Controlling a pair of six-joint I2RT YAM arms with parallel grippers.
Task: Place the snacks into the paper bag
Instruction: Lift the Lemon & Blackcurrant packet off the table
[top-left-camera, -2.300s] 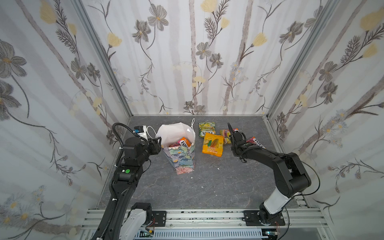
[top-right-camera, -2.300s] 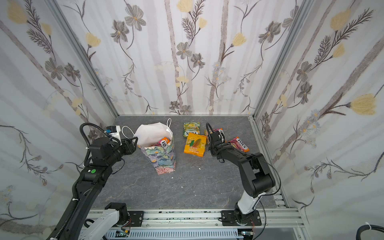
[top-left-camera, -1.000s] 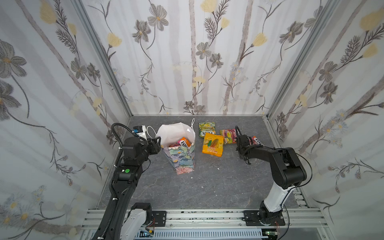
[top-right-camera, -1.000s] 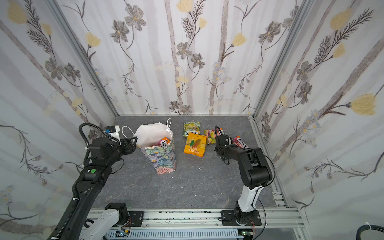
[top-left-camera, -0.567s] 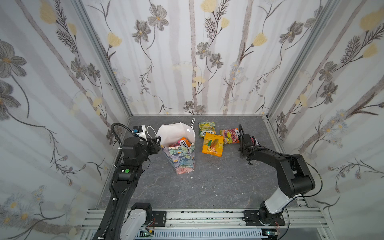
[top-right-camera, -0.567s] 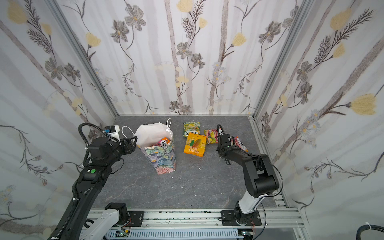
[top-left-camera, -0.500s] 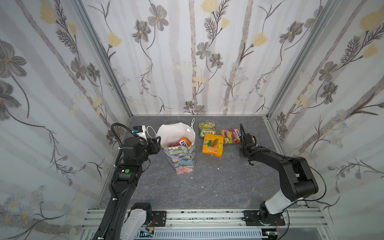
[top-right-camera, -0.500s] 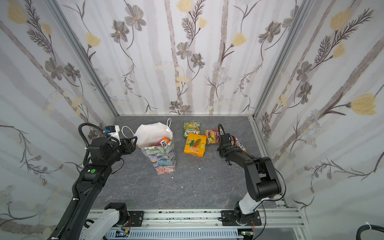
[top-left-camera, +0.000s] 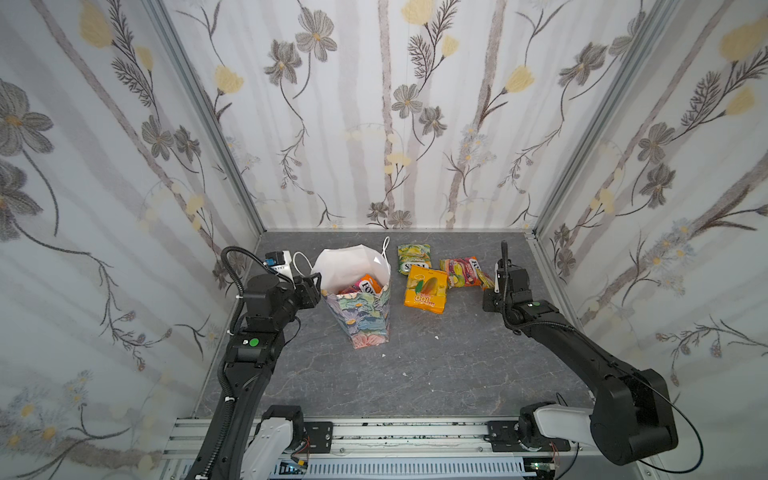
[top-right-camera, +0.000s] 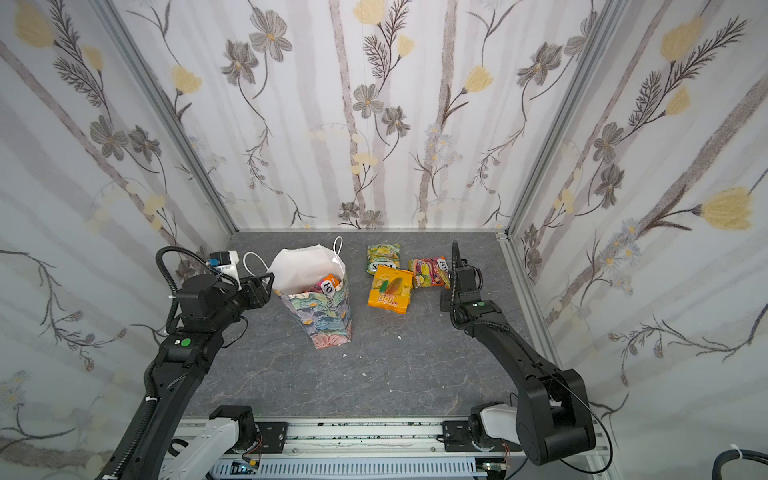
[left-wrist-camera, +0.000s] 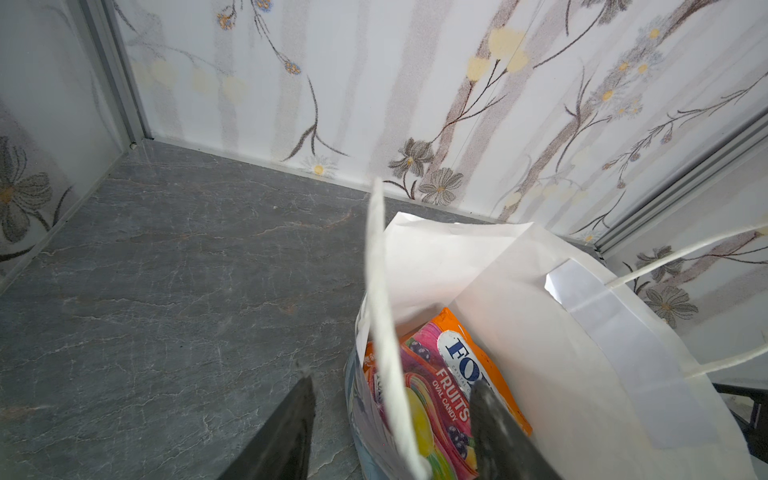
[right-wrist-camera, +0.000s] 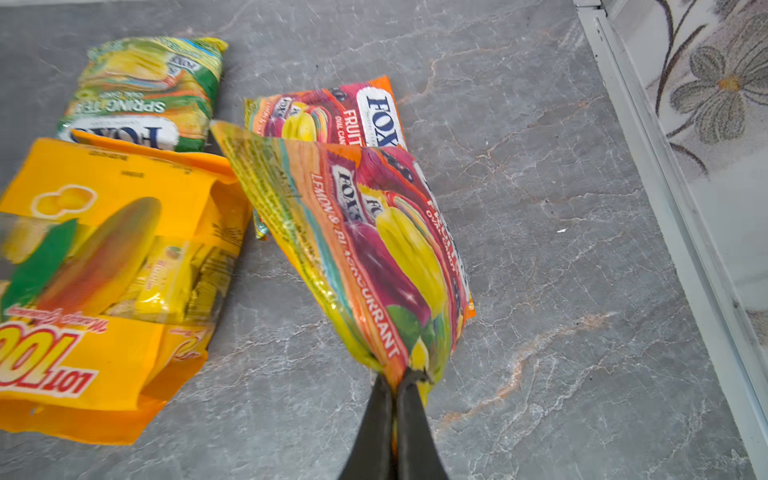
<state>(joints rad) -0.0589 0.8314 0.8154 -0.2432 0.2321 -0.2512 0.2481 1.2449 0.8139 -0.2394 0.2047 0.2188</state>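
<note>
Closing the grasp: right end effector (right-wrist-camera: 395, 380) newly clenched on edge of a packet (right-wrist-camera: 374, 249) | left end effector (left-wrist-camera: 390, 384) released, astride bag (left-wrist-camera: 540, 291) rim | I judge carry-to-bag comes next

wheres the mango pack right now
In both top views the mango pack lies on the table just right of the paper bag, its far edge against the green-yellow packet, a red packet at its right.
</note>
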